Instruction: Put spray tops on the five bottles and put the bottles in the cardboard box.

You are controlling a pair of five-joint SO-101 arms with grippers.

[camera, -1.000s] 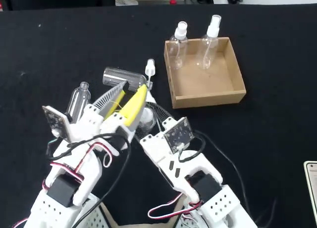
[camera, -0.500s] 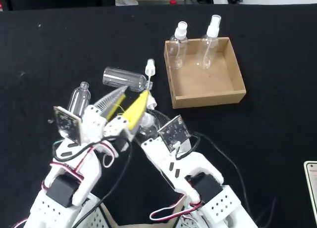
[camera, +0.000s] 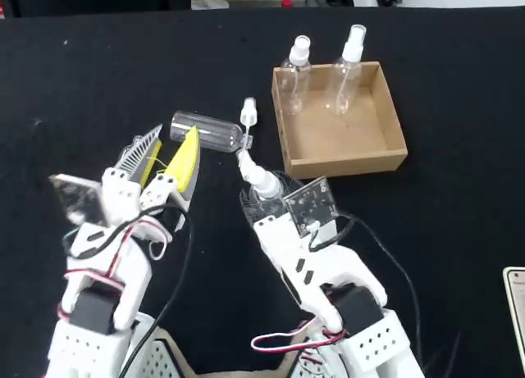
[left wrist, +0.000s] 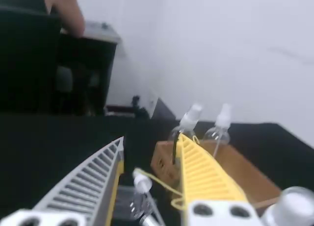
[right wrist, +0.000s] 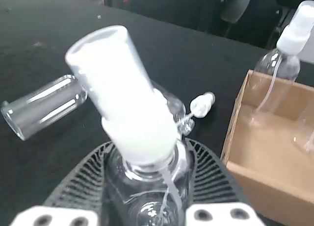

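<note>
My right gripper [camera: 261,196] is shut on a clear bottle [right wrist: 147,187] that carries a white spray top [camera: 250,166], tilted toward the lying bottle. That second clear bottle [camera: 203,130] lies on its side on the black table, with a loose spray top [camera: 248,111] at its neck. My left gripper [camera: 174,135] stands open just left of the lying bottle, with nothing between its grey and yellow fingers [left wrist: 206,179]. In the cardboard box [camera: 344,161], two bottles with spray tops [camera: 295,75] [camera: 349,65] stand against the far wall.
The black table [camera: 107,58] stretches free to the left and behind the box. A pale object [camera: 517,300] sits at the right edge. Both arm bases and their cables [camera: 176,271] crowd the near side.
My left gripper drew back to the left, away from the bottle in my right gripper. The right gripper shifted its bottle slightly right, spray top now in plain view.
</note>
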